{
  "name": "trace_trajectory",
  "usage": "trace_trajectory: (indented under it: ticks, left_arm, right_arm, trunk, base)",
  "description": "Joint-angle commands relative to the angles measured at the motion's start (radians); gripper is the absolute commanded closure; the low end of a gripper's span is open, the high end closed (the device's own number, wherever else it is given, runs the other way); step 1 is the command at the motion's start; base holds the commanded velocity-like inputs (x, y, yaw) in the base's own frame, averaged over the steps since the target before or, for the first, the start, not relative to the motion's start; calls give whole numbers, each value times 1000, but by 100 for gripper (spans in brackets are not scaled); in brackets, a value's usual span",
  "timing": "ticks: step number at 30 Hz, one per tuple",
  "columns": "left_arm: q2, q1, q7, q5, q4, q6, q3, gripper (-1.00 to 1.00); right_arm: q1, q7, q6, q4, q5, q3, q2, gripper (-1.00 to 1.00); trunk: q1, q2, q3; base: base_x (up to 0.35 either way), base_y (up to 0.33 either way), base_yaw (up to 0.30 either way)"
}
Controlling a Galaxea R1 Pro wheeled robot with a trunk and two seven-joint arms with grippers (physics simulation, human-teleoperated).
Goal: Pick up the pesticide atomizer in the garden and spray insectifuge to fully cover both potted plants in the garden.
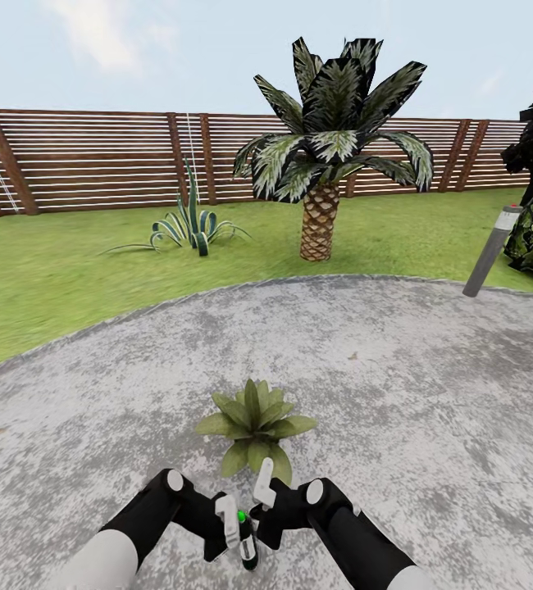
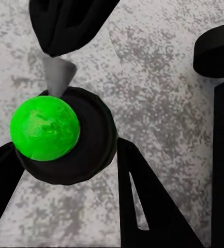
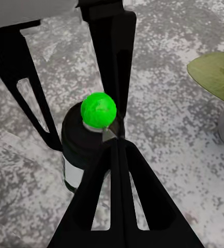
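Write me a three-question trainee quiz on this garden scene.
1. True or false: the potted plant stands on grass.
2. The ball on top of the pesticide atomizer is: A red, B bright green, C white.
3. Fill in: beyond the patio rises a scaly-trunked ____.

Key: 1 false, it stands on the patio; 2 B; 3 palm.

A fenced back garden is showing here, with a brown horizontal-slat wooden fence [image 1: 94,160] running behind a green lawn [image 1: 53,270], a rounded mottled grey concrete patio [image 1: 398,369] spreading in front, and a scaly-trunked palm [image 1: 324,164] and spiky striped agave [image 1: 189,225] growing under open sky.
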Motion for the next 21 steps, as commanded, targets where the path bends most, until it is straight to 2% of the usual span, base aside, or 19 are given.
trace_trajectory:
  ticks: [1,2,5,7,10,11,19,21]
  left_arm:
    - [9,-5,-2,-10,-1,-7,1,100]
    - [23,-12,-2,-11,-1,-4,1,100]
    - [101,-25,-5,-14,-1,4,2,100]
    - [136,-27,-7,-14,-1,7,4,100]
    - [159,-27,-5,-14,-1,9,6,100]
    - [163,-27,-4,-14,-1,11,8,100]
    - [168,-28,13,-4,-9,103,25,100]
    - [160,-24,40,-3,-18,111,92,100]
  right_arm:
    - [0,4,6,-2,4,0,0,100]
    - [0,4,6,-2,4,0,0,100]
    - [0,4,6,-2,4,0,0,100]
    - [0,4,6,-1,4,0,0,100]
    - [0,4,6,0,4,0,-1,100]
    - [0,3,6,0,4,0,-1,-100]
    - [0,-4,1,3,2,-5,-3,-100]
    - [2,-42,-2,8,0,-23,-15,-100]
  trunk:
    - [0,0,-1]
    - [0,0,-1]
    - [0,0,-1]
    - [0,0,-1]
    - [0,0,-1]
    - [0,0,-1]
    - [0,0,-1]
    - [0,0,-1]
  base:
    - [0,0,0]
    - [0,0,0]
    - [0,0,0]
    - [0,0,0]
    - [0,0,0]
    - [0,0,0]
    - [0,0,0]
    - [0,0,0]
